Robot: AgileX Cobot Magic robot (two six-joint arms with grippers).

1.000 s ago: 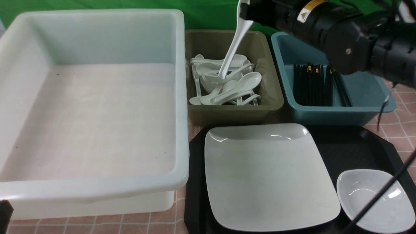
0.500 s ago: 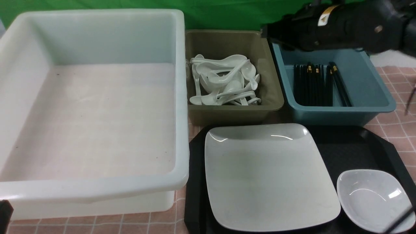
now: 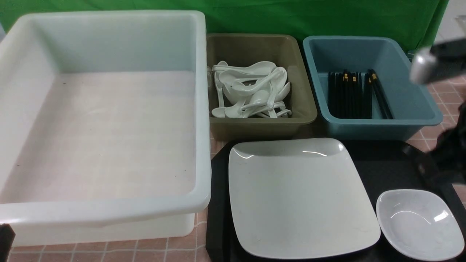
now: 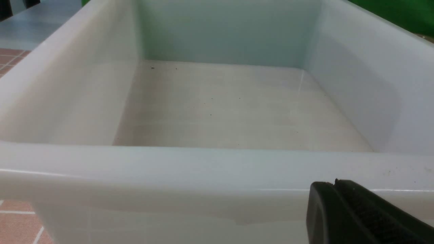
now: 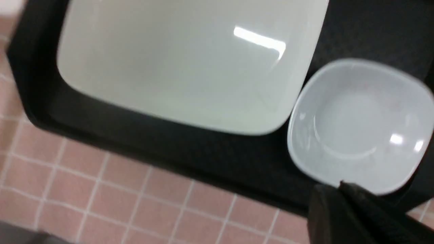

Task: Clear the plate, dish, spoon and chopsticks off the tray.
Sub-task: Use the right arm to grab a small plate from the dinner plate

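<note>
The large white plate [image 3: 302, 196] lies on the black tray [image 3: 386, 163]. The small white dish [image 3: 418, 223] sits to its right on the tray. No spoon or chopsticks lie on the tray. White spoons [image 3: 251, 91] are piled in the olive tub, and black chopsticks [image 3: 356, 94] lie in the blue tub. My right gripper [image 5: 335, 186] is shut and empty, above the near edge of the dish [image 5: 359, 125], beside the plate [image 5: 183, 64]. My right arm [image 3: 449, 153] is a blur at the right edge. My left gripper [image 4: 334, 183] is shut and empty at the white tub's near wall.
A big empty white tub [image 3: 109, 207] fills the left side. The olive tub [image 3: 262, 125] and blue tub [image 3: 378, 127] stand side by side behind the tray. Pink tiled tabletop [image 5: 101, 189] shows in front of the tray [image 5: 169, 135].
My right gripper held a white spoon over the olive tub, let it go among the other spoons, then swung right and down over the tray's dish. The left arm has not moved.
</note>
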